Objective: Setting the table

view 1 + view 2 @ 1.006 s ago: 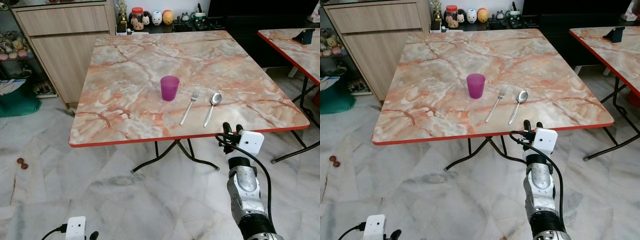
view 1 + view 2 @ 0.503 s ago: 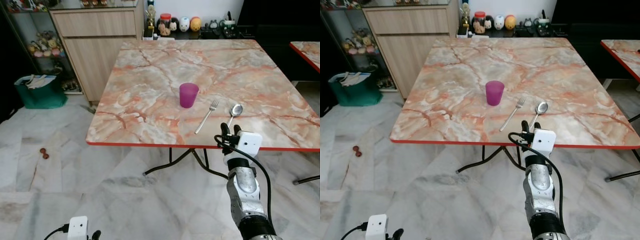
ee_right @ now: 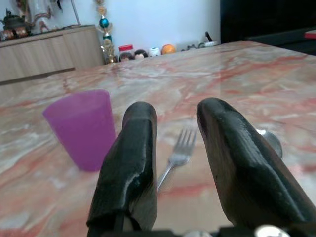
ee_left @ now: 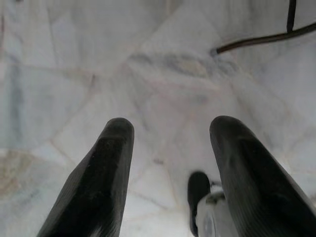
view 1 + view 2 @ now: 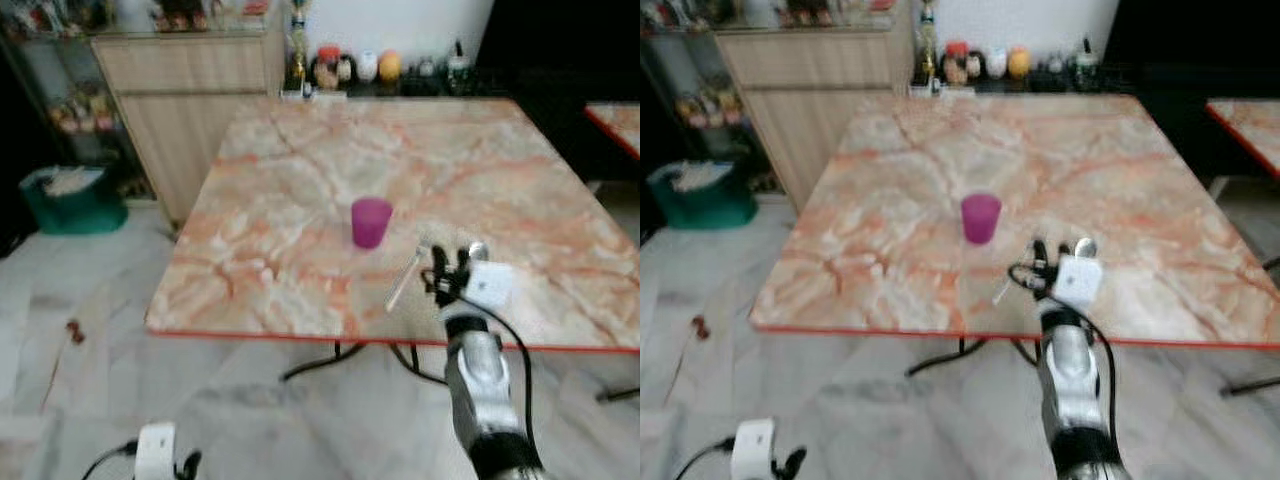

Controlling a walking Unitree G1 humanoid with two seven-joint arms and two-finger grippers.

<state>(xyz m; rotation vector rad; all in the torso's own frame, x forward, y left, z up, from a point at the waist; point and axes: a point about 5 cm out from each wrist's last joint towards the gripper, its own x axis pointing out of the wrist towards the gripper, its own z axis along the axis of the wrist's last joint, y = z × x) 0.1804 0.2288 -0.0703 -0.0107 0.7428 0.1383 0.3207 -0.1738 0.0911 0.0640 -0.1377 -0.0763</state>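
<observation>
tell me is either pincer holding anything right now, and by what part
Nothing is held. The right pincer is open over the fork; the left pincer is open above the floor.

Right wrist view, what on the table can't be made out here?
- Spoon: mostly hidden behind a finger of the right hand.
- Fork: handle end hidden behind the other finger.
- Head views: motion blur smears the fork and spoon; the right hand covers part of them.
- Shelf figures: too small to identify.
</observation>
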